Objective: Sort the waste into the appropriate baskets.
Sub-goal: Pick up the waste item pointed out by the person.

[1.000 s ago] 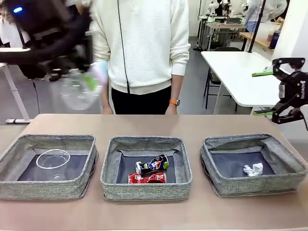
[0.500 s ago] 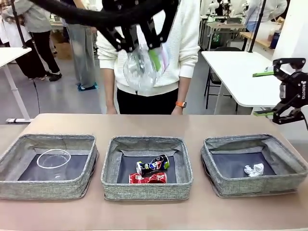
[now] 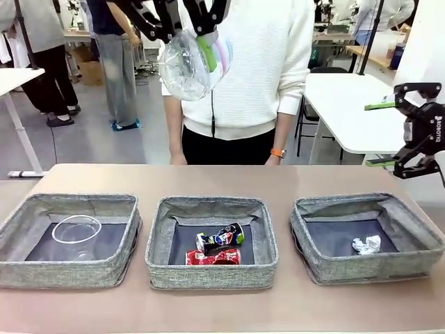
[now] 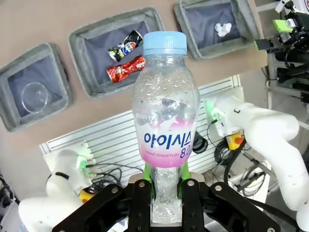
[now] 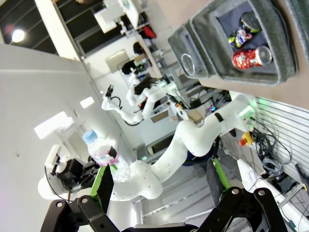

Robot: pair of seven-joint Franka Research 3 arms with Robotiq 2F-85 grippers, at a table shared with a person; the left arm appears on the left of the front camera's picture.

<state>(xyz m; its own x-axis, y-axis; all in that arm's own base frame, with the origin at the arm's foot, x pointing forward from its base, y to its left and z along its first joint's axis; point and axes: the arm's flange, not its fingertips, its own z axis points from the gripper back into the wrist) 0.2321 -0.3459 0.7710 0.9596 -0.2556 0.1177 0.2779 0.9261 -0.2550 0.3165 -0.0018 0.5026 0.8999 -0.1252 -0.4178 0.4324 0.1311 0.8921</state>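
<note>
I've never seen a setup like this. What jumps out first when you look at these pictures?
The left gripper holds a clear plastic bottle with a blue cap and pink label high above the table, in front of the person in a white top. Below stand three grey baskets in a row: the left one holds a clear plastic cup, the middle one two crushed cans, the right one a white paper ball. The right gripper waits open off to the side.

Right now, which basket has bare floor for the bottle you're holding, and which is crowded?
The left basket has dark floor free to the right of the clear plastic cup. The right basket is mostly bare, left of the paper ball. The middle basket is crowded: two cans lie there, mainly its left strip free.
</note>
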